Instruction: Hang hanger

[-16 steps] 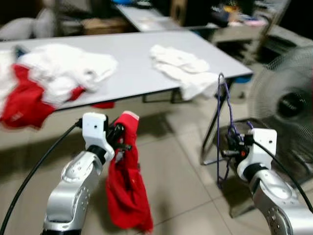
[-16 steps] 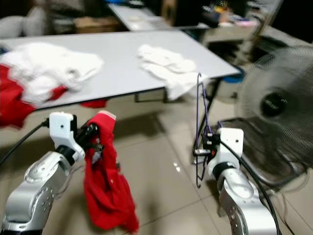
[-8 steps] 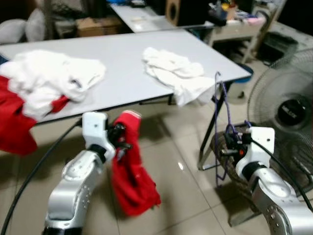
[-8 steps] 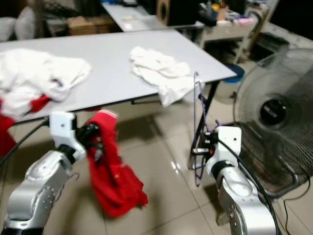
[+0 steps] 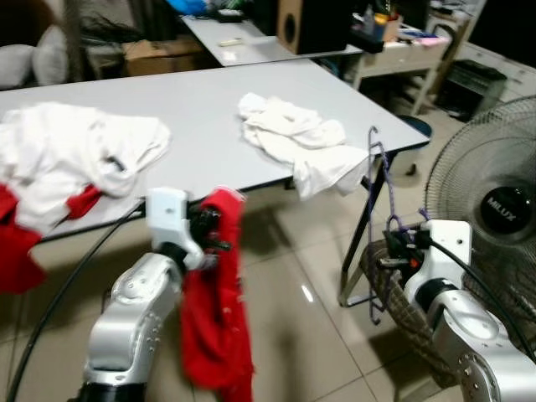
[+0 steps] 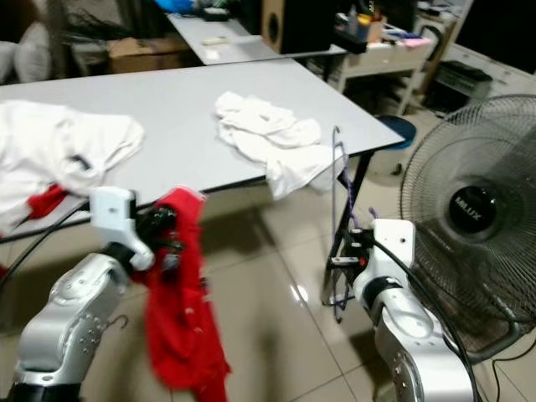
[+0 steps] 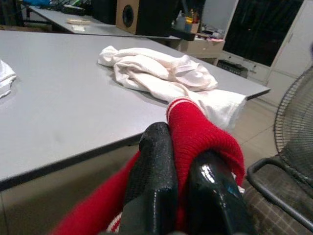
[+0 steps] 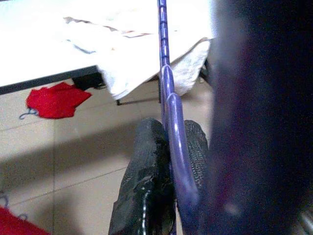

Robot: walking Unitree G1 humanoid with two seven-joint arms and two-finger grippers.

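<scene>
So the room's a cluttered workshop-ish space with glossy beige tile floor (image 5: 293, 335). A big grey tabletop (image 5: 193, 117) runs across the back, with a heap of white laundry (image 5: 75, 155) mixed with some red cloth at its left end and a crumpled white garment (image 5: 297, 142) spilling over the near right edge. Behind it is a second table (image 5: 251, 46) with a dark speaker (image 5: 306, 25) nearby, and a standing fan (image 5: 494, 209) sits off to the right.

The left end effector (image 5: 209, 234) is clamped on a red garment (image 5: 216, 318), which hangs down limp toward the floor just in front of the tabletop's edge. The right end effector (image 5: 394, 251) is pinched narrow on a purple wire hanger (image 5: 381, 209), held upright in the air beside the table's corner, hook end up near the draped white garment. In the right wrist view there's another scrap of red cloth (image 8: 56, 100) lying on the floor under the table.
</scene>
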